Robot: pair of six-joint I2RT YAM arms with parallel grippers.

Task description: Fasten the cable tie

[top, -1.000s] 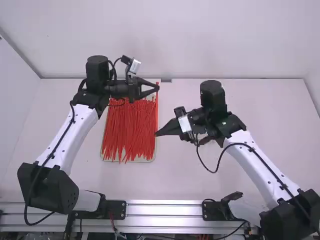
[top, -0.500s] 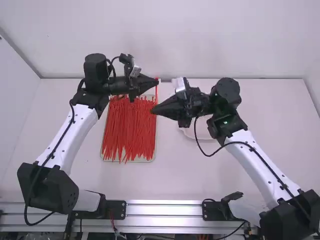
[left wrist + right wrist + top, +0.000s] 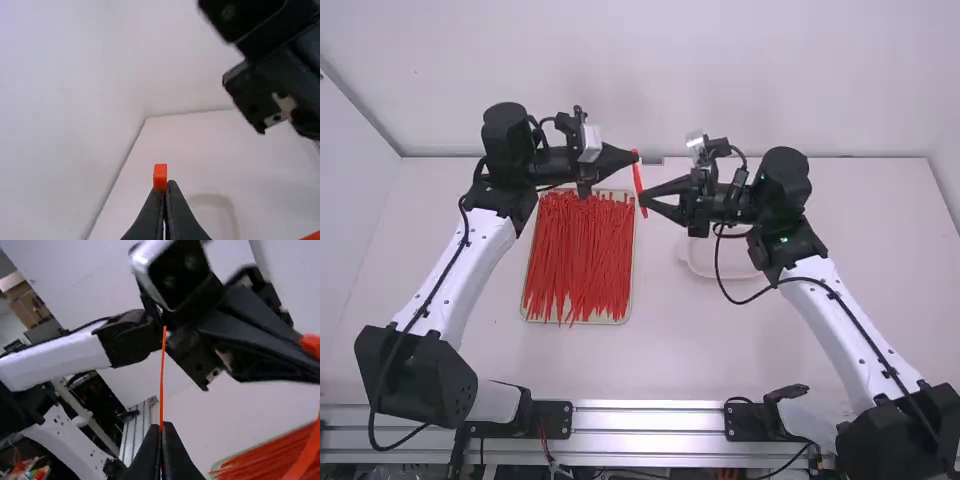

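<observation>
A single red cable tie [image 3: 639, 180] hangs in the air above the far right corner of the tie pile. My left gripper [image 3: 628, 155] is shut on its head end; in the left wrist view the orange head [image 3: 160, 176] sticks out just past the closed gripper [image 3: 164, 192]. My right gripper [image 3: 644, 200] comes in from the right, just below, and is shut on the thin strap [image 3: 162, 375] at its own closed tips [image 3: 161, 434]. The left gripper [image 3: 250, 340] looms close in the right wrist view.
A tan board [image 3: 633, 285] holding a pile of many red cable ties [image 3: 578, 255] lies under the left arm. A pale shallow dish [image 3: 705, 262] sits on the table beneath the right arm. Open table lies to the right and toward the front.
The right gripper rose a little and swung back up to the tie, closing on its strap. The left gripper lifted slightly with the tie.
</observation>
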